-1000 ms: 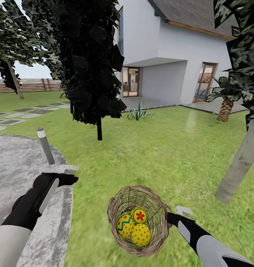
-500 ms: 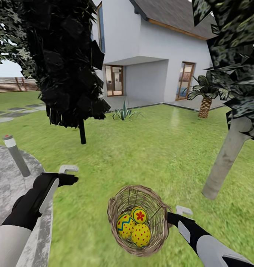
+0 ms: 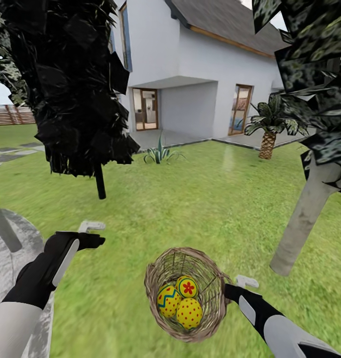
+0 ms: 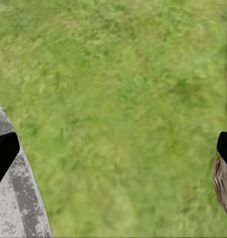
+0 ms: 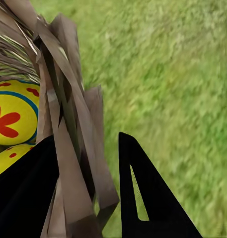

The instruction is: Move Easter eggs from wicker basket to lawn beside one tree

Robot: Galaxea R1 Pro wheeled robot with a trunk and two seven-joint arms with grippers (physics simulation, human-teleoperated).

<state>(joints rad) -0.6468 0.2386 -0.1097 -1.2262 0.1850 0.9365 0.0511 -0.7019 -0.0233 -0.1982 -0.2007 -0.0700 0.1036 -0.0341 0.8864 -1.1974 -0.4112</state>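
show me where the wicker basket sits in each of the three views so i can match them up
Head view: the wicker basket is low and centre, three eggs inside, the right gripper at its rim.
Left wrist view: a brown sliver of the basket at the right edge.
Right wrist view: its woven wall runs between the fingers, eggs behind it.
Shared landmark: the lawn under the basket.

White house (image 3: 200, 64) — grey patio (image 3: 11, 253)
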